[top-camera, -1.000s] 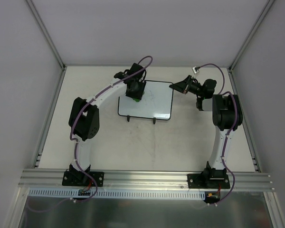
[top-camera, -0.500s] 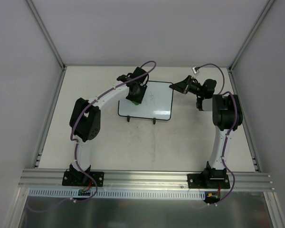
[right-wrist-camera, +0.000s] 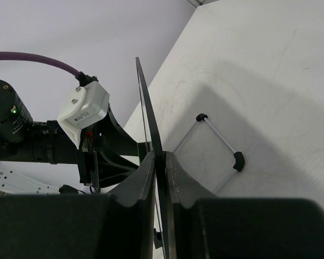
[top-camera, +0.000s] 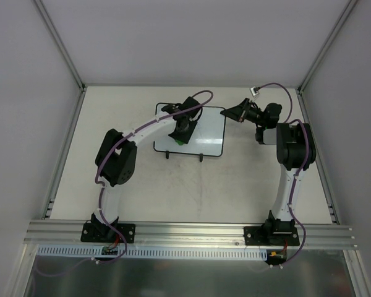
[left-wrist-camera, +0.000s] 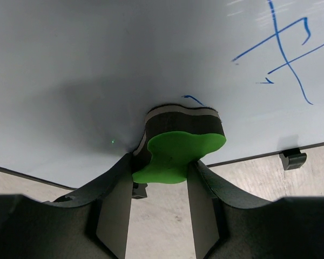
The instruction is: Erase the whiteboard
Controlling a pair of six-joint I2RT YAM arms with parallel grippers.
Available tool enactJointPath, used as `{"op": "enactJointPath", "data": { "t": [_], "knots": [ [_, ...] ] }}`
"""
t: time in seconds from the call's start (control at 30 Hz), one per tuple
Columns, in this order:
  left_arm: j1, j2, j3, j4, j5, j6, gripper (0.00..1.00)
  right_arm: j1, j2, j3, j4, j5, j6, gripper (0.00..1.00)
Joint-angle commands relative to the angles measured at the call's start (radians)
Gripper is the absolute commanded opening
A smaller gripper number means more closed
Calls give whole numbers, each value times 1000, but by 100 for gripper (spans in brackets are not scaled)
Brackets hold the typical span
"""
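Your left end effector, clenched on the green eraser, has swept from the middle of the whiteboard's left half toward its near edge. Blue strokes beside it remain unwiped. The board sits by the worktop's far edge, its far-right corner pinched by the right end effector.

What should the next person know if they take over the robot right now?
Left gripper: shut on the green eraser, pressing it on the whiteboard close to its near edge.
Right gripper: shut on the whiteboard's far right corner.
Whiteboard: far middle of the table, between the arms.
Done: the board left of the eraser looks clean.
Left: the blue lines beside the eraser are not yet wiped.
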Motion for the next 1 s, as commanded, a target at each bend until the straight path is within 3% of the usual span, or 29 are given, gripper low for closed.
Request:
{"op": "enactJointPath", "data": {
  "t": [0.0, 0.47, 0.97],
  "knots": [
    [-23, 32, -23, -8, 6, -8, 0, 4, -1, 7, 178, -21, 13, 0],
    [-43, 9, -46, -3, 13, -25, 0, 6, -1, 7, 179, -21, 15, 0],
    [48, 128, 290, -55, 26, 24, 0, 6, -4, 2, 184, -21, 18, 0]
  ]
}}
